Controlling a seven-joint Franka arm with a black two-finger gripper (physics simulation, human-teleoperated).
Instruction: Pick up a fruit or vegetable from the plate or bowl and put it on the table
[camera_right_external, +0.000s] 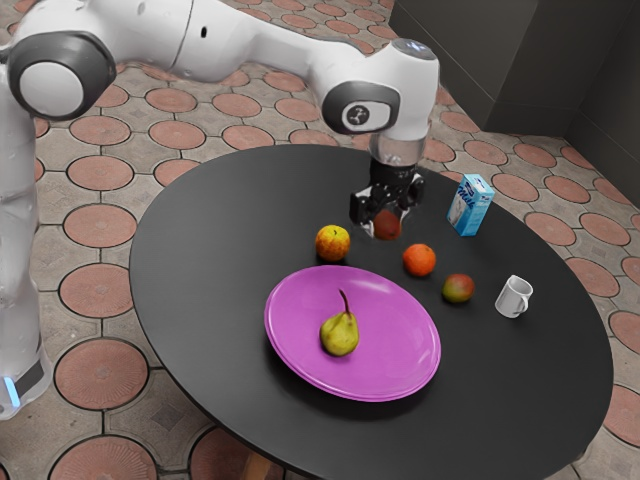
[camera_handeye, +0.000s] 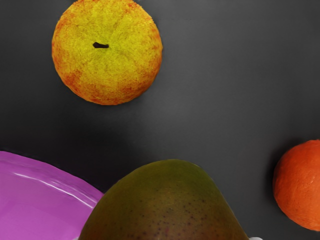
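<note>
Exterior view: the mango (camera_handeye: 167, 210) hangs in the gripper (camera_right_external: 385, 223), above the table (camera_right_external: 230, 220) and beyond the far rim of the plate (camera_right_external: 400, 365).
Gripper: pinching the mango; its pale fingertips peep out against both flanks in the wrist view.
Mango, place: directly under the hand, between the fingertips, its rounded upper end toward the wrist camera; outside the plate's rim, touching neither plate nor table as far as I can judge.
Mango, handling: likely moderately heavy for its bulk, firm, with smooth skin that could slip or roll if pinched off-centre; it should bruise rather than break.
Mango, hold: best across its widest part, from two opposite sides, with steady, moderate pressure.
Plate: carries the pear (camera_right_external: 339, 335); the apple (camera_right_external: 333, 243) sits just beside its rim, the orange (camera_right_external: 419, 260) and a red-green fruit (camera_right_external: 458, 288) near it, the mug (camera_right_external: 514, 297) and milk carton (camera_right_external: 470, 205) farther off.
Table, next: I judge the lift done and the placing left; lower onto bare top outside the plate, away from apple and orange, and open only once the mango bears on the table, lest it roll.
</note>
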